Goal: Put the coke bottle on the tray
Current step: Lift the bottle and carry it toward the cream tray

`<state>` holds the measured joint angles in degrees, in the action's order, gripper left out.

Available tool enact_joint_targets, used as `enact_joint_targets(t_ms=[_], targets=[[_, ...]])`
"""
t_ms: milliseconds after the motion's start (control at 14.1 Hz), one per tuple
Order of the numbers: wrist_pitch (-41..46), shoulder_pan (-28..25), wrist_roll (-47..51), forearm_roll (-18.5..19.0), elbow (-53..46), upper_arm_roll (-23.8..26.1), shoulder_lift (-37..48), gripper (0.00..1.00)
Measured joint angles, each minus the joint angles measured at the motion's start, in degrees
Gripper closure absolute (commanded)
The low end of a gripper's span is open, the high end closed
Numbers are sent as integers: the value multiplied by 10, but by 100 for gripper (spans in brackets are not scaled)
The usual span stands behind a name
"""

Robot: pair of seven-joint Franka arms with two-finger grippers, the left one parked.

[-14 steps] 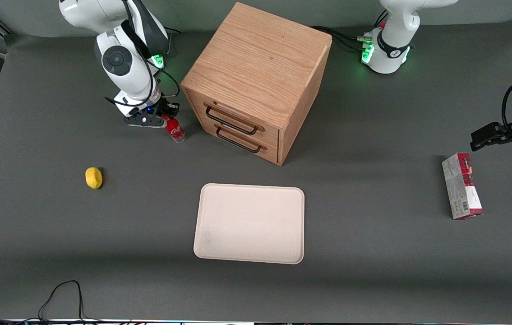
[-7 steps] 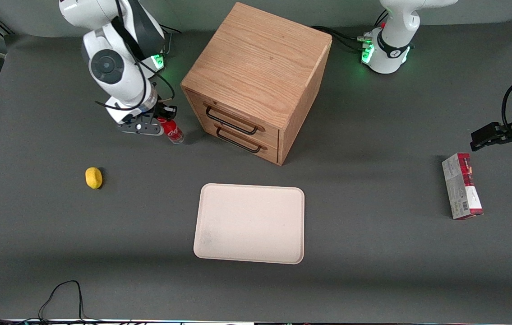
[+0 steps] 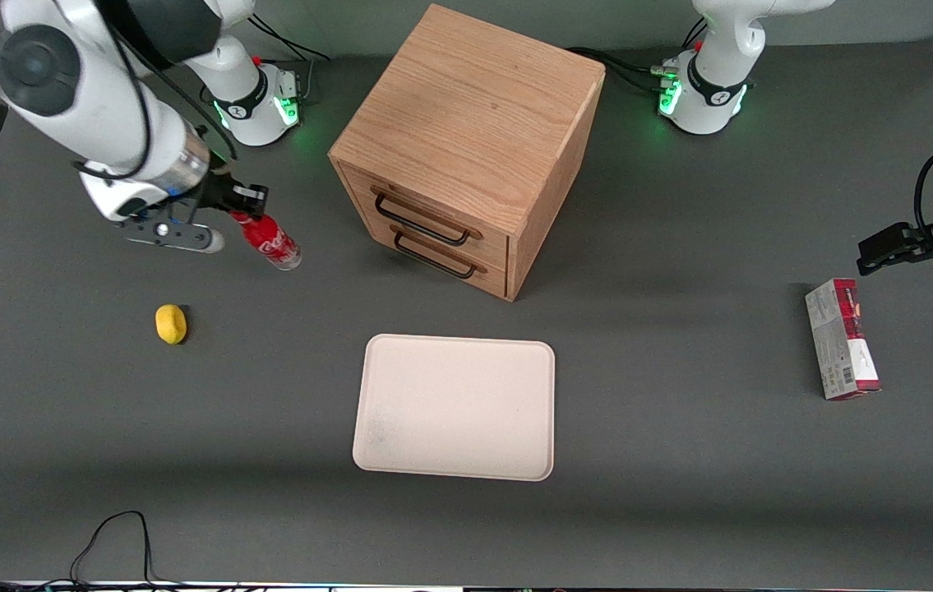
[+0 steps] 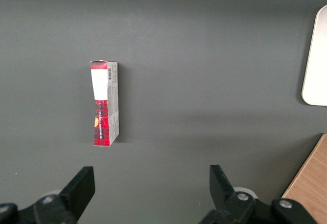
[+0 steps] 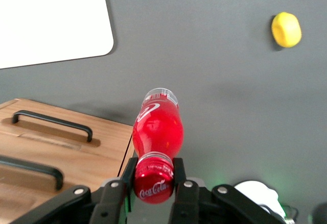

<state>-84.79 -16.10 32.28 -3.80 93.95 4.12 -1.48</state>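
Listing by size, largest first.

Desk (image 3: 680,493): dark grey surface, carries all items below.

Wooden cabinet (image 3: 466,123): oak-coloured cube, two drawers with dark wire handles (image 3: 421,220) on its front; stands farther from the front camera than the tray.

Tray (image 3: 455,407): flat cream-pink rectangle, rounded corners, low rim, nothing on it; lies on the desk in front of the cabinet's drawers and nearer the front camera. One corner of it also shows in the right wrist view (image 5: 51,20).

Carton box (image 3: 842,338): red and grey, lying flat toward the parked arm's end of the desk; seen lengthwise in the left wrist view (image 4: 104,103).

Gripper (image 3: 237,212): black, on the working arm, raised above the desk toward that arm's end, beside the cabinet. Fingers (image 5: 179,168) clamped on the bottle's cap.

Coke bottle (image 3: 270,242): small, red, white script logo, red cap (image 5: 153,183), clear base (image 5: 160,95). Hangs tilted in the gripper, base pointing down toward the desk, clear of the surface, well apart from the tray.

Lemon (image 3: 171,323): small, yellow, on the desk, nearer the front camera than the gripper; also visible from the right wrist (image 5: 286,29).
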Motion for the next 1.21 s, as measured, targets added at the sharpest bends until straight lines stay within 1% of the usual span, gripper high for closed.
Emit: enact_joint_targets(t_ms=[213,355,781,923,1065,1207], targets=[[62,7,0,0,-142,0,-83,100],[88,12,0,0,-206,0,-137,100],[94,17,4,0,-344,0,-256,100],[70,14,28,0,-397,4,-315,100],[19,-1,69,2,-422,5,-365,100],[-38,-28,126,22,-431,5,-409,100]])
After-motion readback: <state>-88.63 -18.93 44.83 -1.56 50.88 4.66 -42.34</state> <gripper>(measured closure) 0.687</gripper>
